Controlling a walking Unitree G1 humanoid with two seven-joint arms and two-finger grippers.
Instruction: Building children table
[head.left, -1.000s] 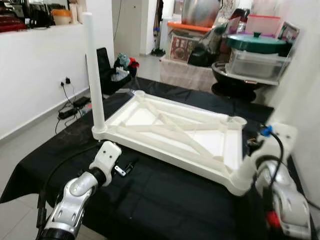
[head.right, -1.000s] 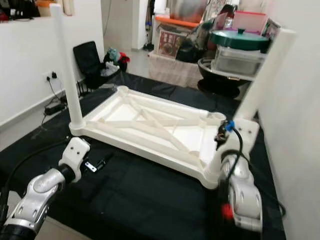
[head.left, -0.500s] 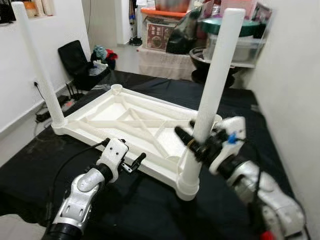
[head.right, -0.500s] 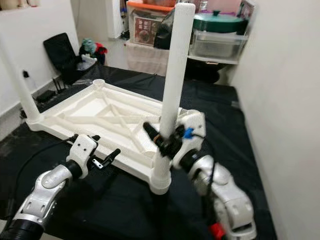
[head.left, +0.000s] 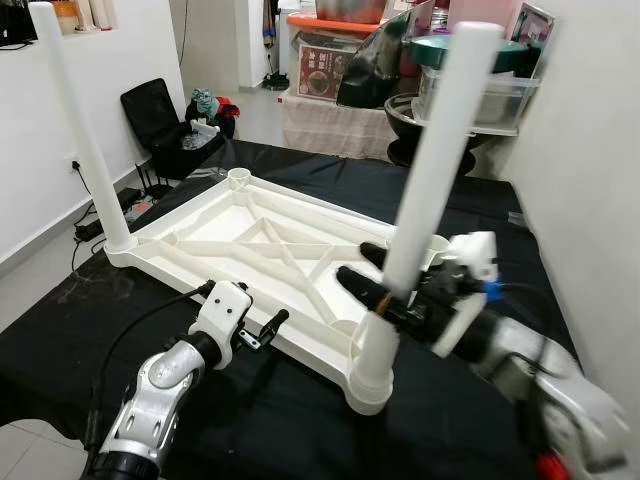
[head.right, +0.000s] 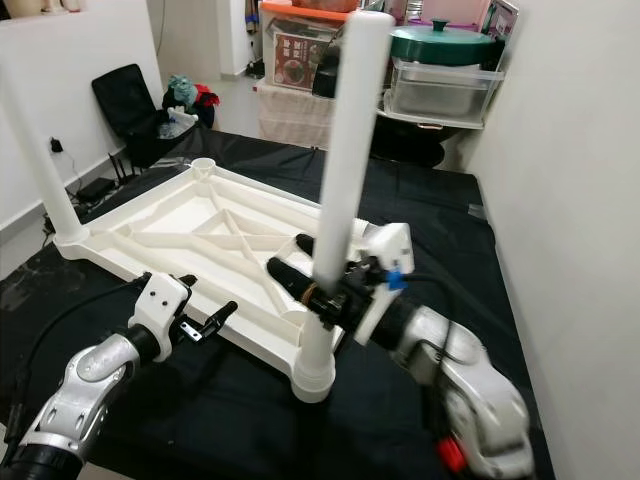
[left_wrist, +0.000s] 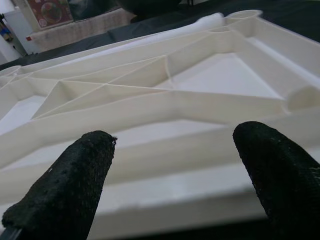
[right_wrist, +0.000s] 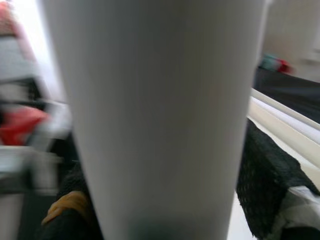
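On your left, one tall white plastic leg (head.left: 82, 130) already stands in the upside-down white plastic table frame (head.left: 262, 240) on the black tabletop (head.left: 290, 420). Your left claw (head.left: 262, 329) waits spread apart beside the frame. Your right claw (head.left: 375, 290) is clamped on the second white leg (head.left: 432, 170). Next, I think you push it straight down.

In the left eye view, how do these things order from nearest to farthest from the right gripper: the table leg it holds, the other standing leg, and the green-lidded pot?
1. The table leg, between the fingers of the right gripper, at the tabletop's near corner.
2. The other standing leg, across the tabletop, on the robot's left.
3. The green-lidded pot, on the shelf behind the table.
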